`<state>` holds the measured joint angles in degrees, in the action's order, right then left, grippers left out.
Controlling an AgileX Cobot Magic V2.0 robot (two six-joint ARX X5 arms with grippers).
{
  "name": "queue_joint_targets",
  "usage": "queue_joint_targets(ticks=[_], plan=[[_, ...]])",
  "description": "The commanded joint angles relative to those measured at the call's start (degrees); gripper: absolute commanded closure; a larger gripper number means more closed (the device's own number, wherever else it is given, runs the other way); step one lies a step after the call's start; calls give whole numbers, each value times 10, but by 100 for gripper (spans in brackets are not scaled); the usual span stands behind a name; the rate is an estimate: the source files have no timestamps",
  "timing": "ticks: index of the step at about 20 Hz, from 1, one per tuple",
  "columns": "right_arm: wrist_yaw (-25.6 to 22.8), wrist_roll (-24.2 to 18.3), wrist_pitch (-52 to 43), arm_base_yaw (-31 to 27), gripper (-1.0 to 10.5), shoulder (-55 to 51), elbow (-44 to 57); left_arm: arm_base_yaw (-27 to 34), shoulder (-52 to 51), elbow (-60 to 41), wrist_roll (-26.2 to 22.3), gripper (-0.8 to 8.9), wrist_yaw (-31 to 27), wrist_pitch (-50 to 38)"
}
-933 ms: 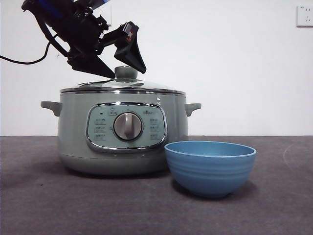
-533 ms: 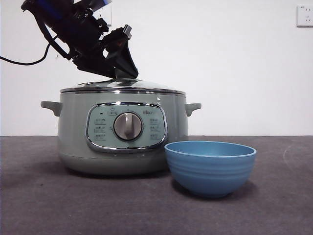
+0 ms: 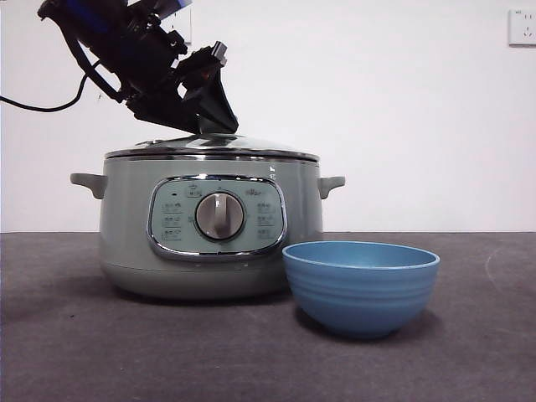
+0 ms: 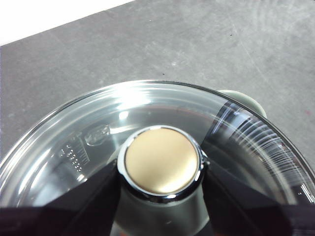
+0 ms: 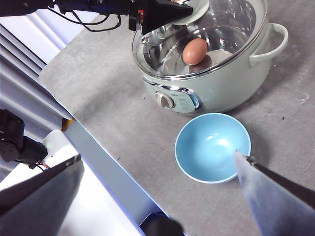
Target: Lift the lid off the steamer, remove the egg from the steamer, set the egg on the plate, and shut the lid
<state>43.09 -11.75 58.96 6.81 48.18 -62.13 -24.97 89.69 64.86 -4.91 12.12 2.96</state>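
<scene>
The pale green steamer (image 3: pixel 126 226) (image 5: pixel 224 93) stands on the grey table with its glass lid (image 3: pixel 251 147) (image 4: pixel 74 132) (image 5: pixel 231 19) seated on it. My left gripper (image 3: pixel 211 124) (image 4: pixel 160 169) comes down from the upper left and is shut on the lid's round knob (image 4: pixel 160 160), one jaw on each side. Through the glass, the brown egg (image 5: pixel 195 51) shows inside the steamer. The blue plate (image 3: pixel 360 285) (image 5: pixel 212 147), a bowl, sits empty in front of the steamer, to its right. My right gripper (image 5: pixel 157 162) hangs high above the plate, open and holding nothing.
A black cable (image 3: pixel 42 105) trails from the left arm toward the wall. A wall socket (image 3: pixel 521 25) sits at the top right. In the right wrist view the table's edge (image 5: pixel 93 147) runs beside a white and blue frame.
The left gripper shut on the lid's knob, hiding the knob in the front view. The steamer stayed in place. The lid still rests on the pot.
</scene>
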Motion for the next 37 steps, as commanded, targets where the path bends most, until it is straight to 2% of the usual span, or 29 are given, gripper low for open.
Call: queue_joint_targets(ticks=[1, 7, 12, 15, 19, 22, 27, 32, 37], plan=[[0, 4, -2, 1, 380, -1, -2, -2, -5, 31, 7, 822, 4, -14], [0, 12, -28, 1, 380, 0, -2, -2, -17, 118, 6, 822, 4, 67], [0, 73, -128, 5, 380, 32, -2, -2, -115, 151, 6, 822, 0, 137], [-7, 110, -193, 34, 380, 70, -2, -1, -197, 151, 6, 822, -6, 186], [-87, 151, -282, 117, 379, 136, -3, -1, -299, 151, 5, 822, -33, 257], [-165, 184, -345, 186, 380, 198, -7, -1, -358, 151, 3, 822, -54, 316], [-300, 171, -353, 288, 380, 336, -101, -1, -417, 151, 4, 822, -67, 367], [-363, 161, -305, 325, 380, 496, -257, -1, -451, 151, 4, 822, -76, 385], [-375, 158, -283, 331, 380, 630, -376, -1, -457, 151, 4, 822, -76, 402]])
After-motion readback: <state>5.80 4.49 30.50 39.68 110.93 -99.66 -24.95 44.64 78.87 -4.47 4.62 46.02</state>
